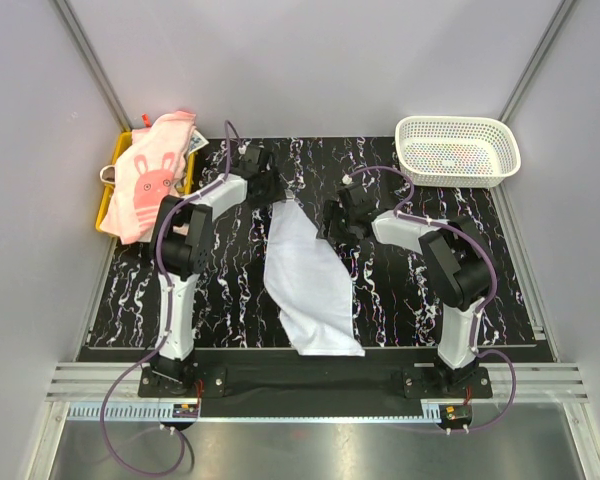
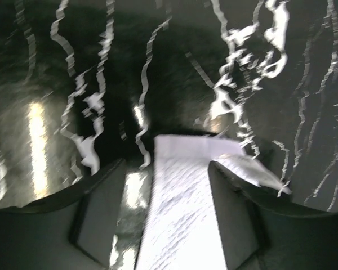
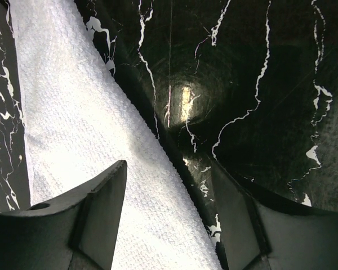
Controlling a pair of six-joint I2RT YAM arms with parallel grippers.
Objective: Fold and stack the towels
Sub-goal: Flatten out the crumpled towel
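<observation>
A pale blue-white towel (image 1: 310,275) lies unfolded and skewed in the middle of the black marbled mat (image 1: 230,290). My left gripper (image 1: 270,192) is at its far corner. In the left wrist view the towel (image 2: 183,202) runs as a strip between the open fingers of the left gripper (image 2: 168,169), with a gap on the left side. My right gripper (image 1: 340,215) is at the towel's right edge. In the right wrist view that gripper (image 3: 169,169) is open and straddles the edge of the towel (image 3: 73,112). Pink towels (image 1: 145,185), the top one with a rabbit print, are piled at the far left.
The pink pile rests on a yellow tray (image 1: 107,200) on the mat's far left corner. A white lattice basket (image 1: 457,150) stands at the far right corner. Grey walls close in the table on the left, back and right.
</observation>
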